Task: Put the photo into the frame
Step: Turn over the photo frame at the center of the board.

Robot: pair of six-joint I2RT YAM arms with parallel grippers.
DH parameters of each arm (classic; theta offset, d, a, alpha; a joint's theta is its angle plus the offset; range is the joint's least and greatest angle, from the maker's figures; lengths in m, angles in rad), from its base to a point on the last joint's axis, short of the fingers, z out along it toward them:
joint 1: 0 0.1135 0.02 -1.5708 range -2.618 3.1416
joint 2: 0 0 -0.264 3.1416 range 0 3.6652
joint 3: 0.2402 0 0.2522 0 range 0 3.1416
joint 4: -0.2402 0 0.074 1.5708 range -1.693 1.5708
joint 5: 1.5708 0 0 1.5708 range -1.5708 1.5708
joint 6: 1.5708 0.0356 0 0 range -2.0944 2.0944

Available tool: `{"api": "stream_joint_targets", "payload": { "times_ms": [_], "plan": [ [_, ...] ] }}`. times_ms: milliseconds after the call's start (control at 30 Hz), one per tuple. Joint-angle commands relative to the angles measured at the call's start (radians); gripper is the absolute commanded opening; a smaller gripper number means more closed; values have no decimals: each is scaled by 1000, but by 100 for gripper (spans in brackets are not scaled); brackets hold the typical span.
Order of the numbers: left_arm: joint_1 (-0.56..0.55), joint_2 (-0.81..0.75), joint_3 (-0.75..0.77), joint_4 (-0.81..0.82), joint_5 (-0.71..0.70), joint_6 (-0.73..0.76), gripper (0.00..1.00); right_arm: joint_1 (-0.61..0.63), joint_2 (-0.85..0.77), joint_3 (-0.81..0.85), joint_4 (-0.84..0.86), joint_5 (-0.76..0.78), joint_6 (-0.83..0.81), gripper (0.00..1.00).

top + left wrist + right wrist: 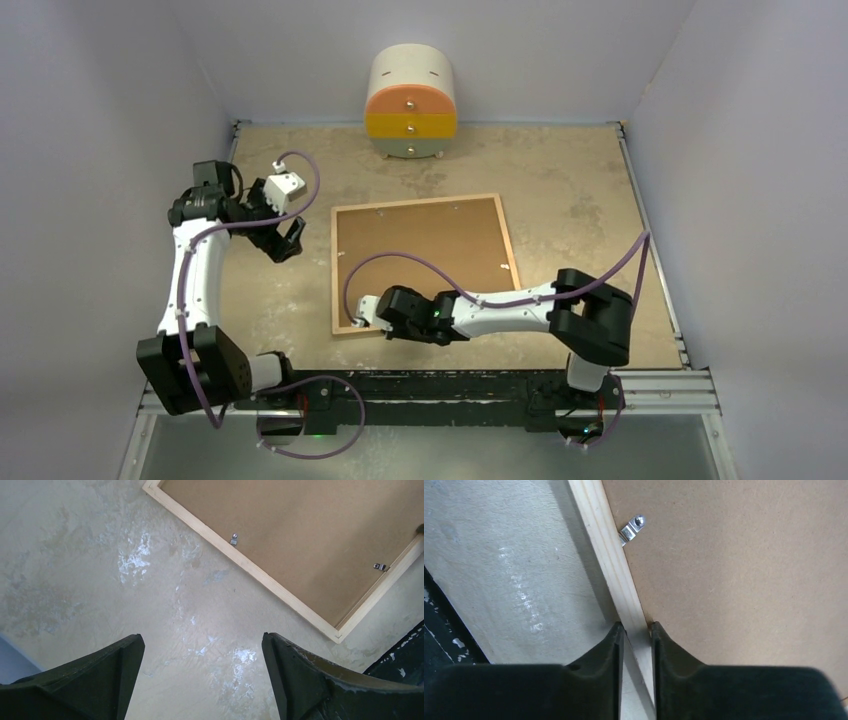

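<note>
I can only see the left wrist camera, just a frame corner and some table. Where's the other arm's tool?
Observer: From above, the right tool is at the frame, by its near left corner.
Operator: Is it grabbing it?
Observer: Yes. Its wrist view shows both fingers pinching the wooden border.
Operator: Is anything else on the table?
Observer: A round drawer cabinet stands at the far edge.
</note>
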State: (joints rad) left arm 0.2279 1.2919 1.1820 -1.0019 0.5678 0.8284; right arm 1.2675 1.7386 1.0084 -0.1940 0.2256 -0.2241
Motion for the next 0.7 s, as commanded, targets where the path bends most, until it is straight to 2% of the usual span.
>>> {"api": "stream_joint_targets", "payload": {
  "times_ms": [0,133,200,300,467,567,667],
  "plan": [
    [5,-51,-22,34,80,21,95,19,11,41,-8,63,-1,17],
    [6,-80,-44,-13,187,133,96,22,-4,94,-31,47,64,0],
    [6,-102,-64,-42,249,220,96,23,-25,131,-54,17,105,0],
    [6,-138,-72,-132,335,427,96,18,-71,197,-76,-27,152,0],
    [6,-165,-2,-411,435,825,97,-41,-127,287,-85,-136,215,0],
    [4,-208,22,-431,455,906,98,-129,-153,334,-78,-246,311,0],
    [2,-284,-11,-427,478,1054,99,-186,-183,362,-58,-321,369,0]
  ]
}}
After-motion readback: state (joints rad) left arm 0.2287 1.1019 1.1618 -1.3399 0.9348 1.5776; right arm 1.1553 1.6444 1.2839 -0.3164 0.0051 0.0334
